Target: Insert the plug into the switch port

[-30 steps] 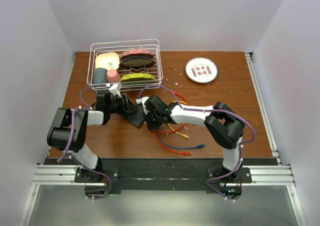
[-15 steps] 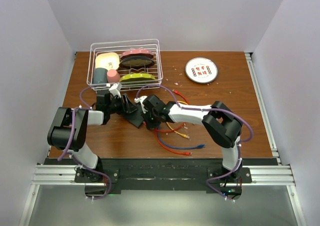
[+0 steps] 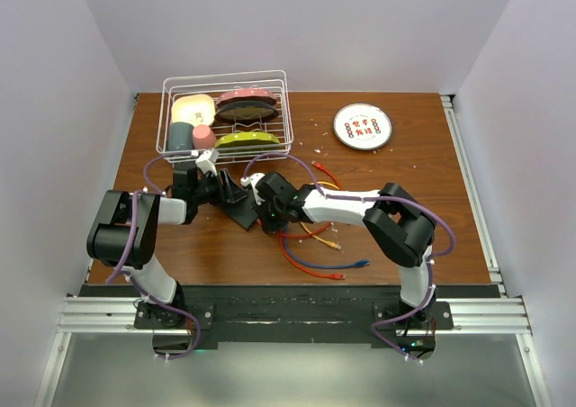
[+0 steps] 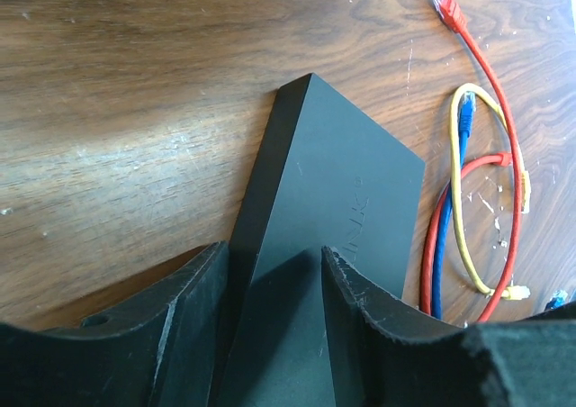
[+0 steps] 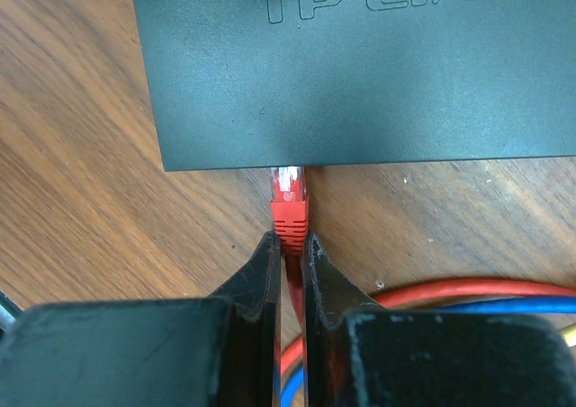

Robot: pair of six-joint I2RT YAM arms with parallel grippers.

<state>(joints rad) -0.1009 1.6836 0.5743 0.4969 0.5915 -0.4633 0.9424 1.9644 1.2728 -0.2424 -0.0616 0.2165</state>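
Note:
The switch is a flat matte-black box on the table's middle left. My left gripper is closing on its far-left end; in the left wrist view my gripper has a finger on each side of the switch. My right gripper is shut on the red plug just behind its boot. The plug's clear tip touches the switch's near edge; the sockets themselves are hidden under that edge. In the right wrist view my gripper points straight at the edge.
Loose red, yellow and blue cables lie right of and behind the right gripper, and also show in the left wrist view. A white wire basket with dishes stands at the back left. A round white disc lies at the back right.
My right gripper has moved a little left toward the switch with the red plug in it. The left gripper and the switch have hardly moved.

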